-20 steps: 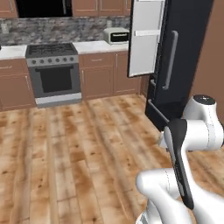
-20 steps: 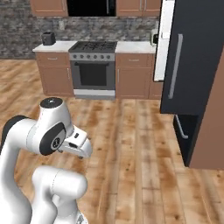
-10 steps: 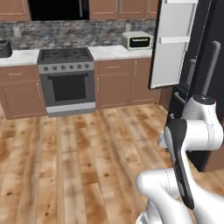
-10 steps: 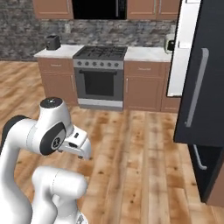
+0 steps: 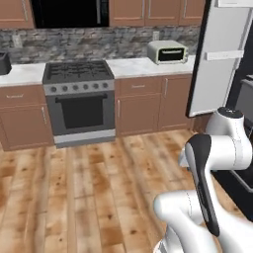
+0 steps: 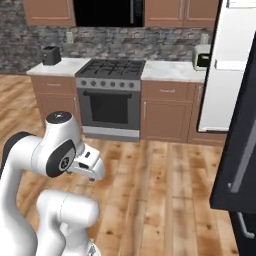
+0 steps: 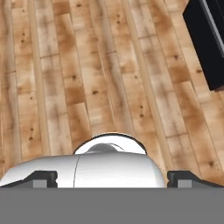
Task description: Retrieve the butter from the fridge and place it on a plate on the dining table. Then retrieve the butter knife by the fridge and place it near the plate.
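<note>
The arm is folded over its base on the wooden floor (image 5: 89,197), facing a stove (image 5: 79,99) set in brown cabinets, with the fridge (image 6: 240,150) off to the right. One fridge door (image 5: 222,54) stands swung open, its white inner face toward the room. The claw (image 7: 112,178) is spread wide and holds nothing; in the hand view its two dark tips sit far apart at the bottom, looking straight down at floorboards and a black corner of the fridge.

Where the task's things are is the hard part. The butter presumably sits inside the fridge, but the interior is cut off at the right edge of both base views, so no shelf can be made out. The butter knife, the plate and the dining table cannot be placed from here either (the counter beside the stove carries a toaster oven (image 5: 168,51) and a small dark appliance (image 6: 50,55), nothing knife-like that I can tell).

The main risk, as I judge it, is clearance. The dark door (image 6: 235,165) looms close on the right in the right base view, and the folded elbow sits near the fridge body in the left one; driving or turning closer with the arm in this posture could clip a door edge or handle. Reaching in before the shelves are squarely in sight could also mean grasping the wrong item.
</note>
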